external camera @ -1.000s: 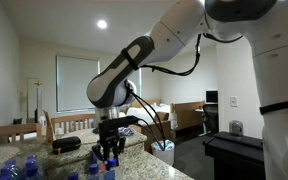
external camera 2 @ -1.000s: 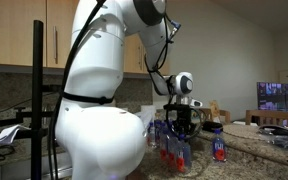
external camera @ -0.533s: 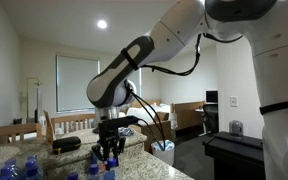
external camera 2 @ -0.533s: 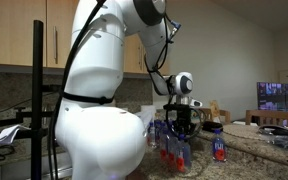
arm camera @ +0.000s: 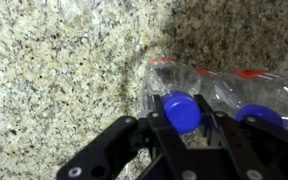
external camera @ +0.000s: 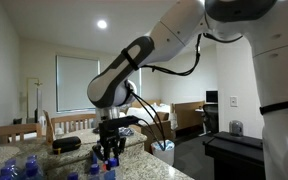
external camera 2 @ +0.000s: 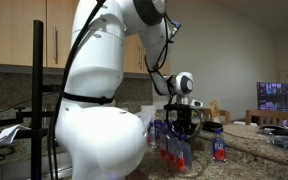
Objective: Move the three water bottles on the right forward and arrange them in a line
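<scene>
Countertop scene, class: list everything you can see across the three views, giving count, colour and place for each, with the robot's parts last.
held bottle: one, clear with blue cap, in the claw
neighbouring bottle: one, clear, blue cap, red label, beside the held one
other bottles: several, count unclear, blue caps, farther along the counter
countertop: one, speckled granite, under the bottles
cabinets: brown wood, upper wall
screen: one, lit blue, background
ceiling light: one, white
arm: one, white and black, reaching down
claw: one, black, shut on the held bottle

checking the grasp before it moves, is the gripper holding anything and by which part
The gripper is shut on a small clear plastic water bottle with a blue cap, holding it by the cap, a finger on either side.
</scene>
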`<control>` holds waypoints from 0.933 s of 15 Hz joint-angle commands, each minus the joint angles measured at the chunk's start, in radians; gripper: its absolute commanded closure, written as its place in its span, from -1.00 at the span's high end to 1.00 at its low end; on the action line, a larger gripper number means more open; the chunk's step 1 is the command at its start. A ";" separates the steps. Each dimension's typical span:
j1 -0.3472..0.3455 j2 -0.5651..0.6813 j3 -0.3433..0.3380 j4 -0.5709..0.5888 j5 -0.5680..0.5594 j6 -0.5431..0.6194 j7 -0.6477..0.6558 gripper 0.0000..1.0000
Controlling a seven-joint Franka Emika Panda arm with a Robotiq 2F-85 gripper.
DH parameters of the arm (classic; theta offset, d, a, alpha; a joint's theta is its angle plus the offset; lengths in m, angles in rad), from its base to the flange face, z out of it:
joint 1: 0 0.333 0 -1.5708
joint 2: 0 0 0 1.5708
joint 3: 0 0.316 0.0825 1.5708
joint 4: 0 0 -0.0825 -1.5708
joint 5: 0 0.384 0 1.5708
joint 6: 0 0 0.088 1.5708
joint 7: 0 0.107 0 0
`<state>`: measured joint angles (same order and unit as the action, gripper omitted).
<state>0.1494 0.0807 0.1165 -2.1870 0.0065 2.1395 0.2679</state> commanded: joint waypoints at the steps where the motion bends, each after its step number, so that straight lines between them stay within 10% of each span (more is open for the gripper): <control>1: -0.001 -0.023 0.000 -0.025 -0.019 0.001 0.035 -0.74; 14: 0.004 -0.071 0.011 -0.091 -0.010 0.030 0.055 -0.74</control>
<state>0.1497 0.0525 0.1219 -2.2232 0.0065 2.1416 0.2810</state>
